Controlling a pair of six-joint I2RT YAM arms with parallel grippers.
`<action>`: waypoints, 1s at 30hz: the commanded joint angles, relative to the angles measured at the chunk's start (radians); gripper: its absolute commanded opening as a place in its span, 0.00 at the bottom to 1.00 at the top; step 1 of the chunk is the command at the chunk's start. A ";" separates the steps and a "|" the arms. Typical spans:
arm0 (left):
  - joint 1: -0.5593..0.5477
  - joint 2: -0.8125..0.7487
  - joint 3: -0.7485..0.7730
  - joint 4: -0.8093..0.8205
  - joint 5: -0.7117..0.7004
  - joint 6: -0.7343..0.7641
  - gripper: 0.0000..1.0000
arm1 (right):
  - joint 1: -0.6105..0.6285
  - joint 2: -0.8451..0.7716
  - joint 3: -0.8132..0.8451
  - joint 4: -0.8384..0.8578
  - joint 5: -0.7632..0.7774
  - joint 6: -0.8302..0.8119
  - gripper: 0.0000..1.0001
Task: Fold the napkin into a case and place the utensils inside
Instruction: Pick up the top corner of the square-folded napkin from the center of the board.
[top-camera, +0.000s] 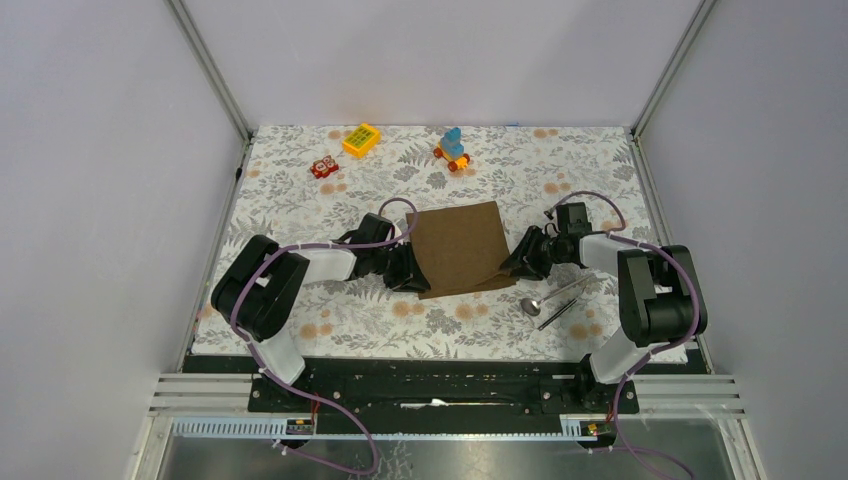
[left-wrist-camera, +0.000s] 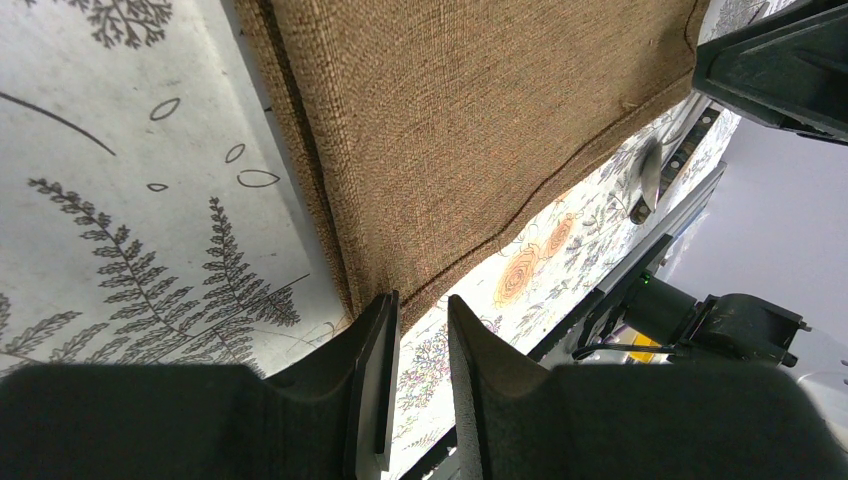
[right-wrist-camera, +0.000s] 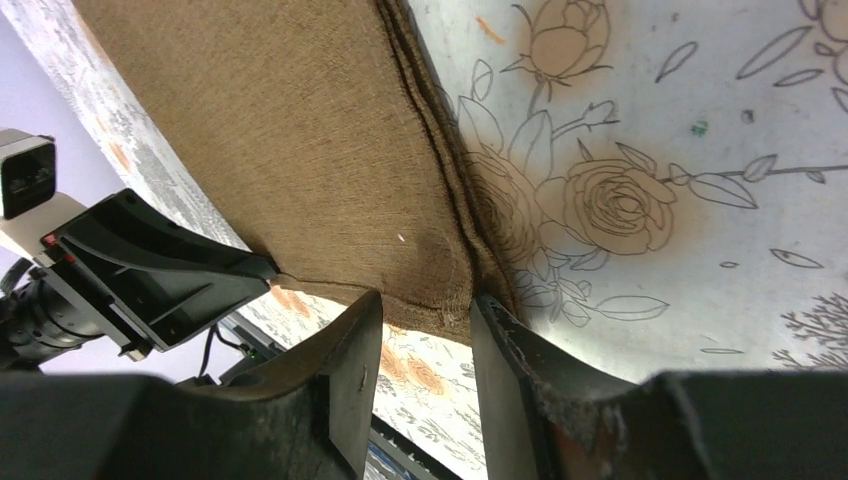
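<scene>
The brown napkin (top-camera: 460, 248) lies folded into a rough rectangle in the middle of the floral tablecloth (top-camera: 300, 200). My left gripper (top-camera: 405, 272) sits low at its near left corner. In the left wrist view the jaws (left-wrist-camera: 422, 300) stand a little apart, with the cloth corner (left-wrist-camera: 460, 130) just past the tips. My right gripper (top-camera: 515, 265) is at the near right corner. Its jaws (right-wrist-camera: 428, 300) are open, with the cloth's edge (right-wrist-camera: 300, 150) at the tips. The silver spoon (top-camera: 545, 298) and the dark stick (top-camera: 558, 312) lie right of the napkin, near the right arm.
A yellow block (top-camera: 361, 139), a small red toy (top-camera: 323, 168) and a blue-and-orange toy (top-camera: 452, 148) stand at the far side of the tablecloth. Metal frame posts and white walls enclose the table. The spoon (left-wrist-camera: 650, 170) also shows in the left wrist view.
</scene>
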 joint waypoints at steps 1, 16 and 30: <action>-0.010 -0.034 -0.014 0.012 -0.012 0.007 0.30 | -0.006 -0.030 -0.004 0.072 -0.043 0.031 0.44; -0.010 -0.035 -0.010 0.012 -0.009 0.007 0.30 | -0.006 -0.069 -0.050 0.096 -0.032 0.056 0.43; -0.011 -0.049 -0.012 0.006 -0.009 0.006 0.29 | -0.005 -0.088 -0.048 0.050 0.015 0.020 0.24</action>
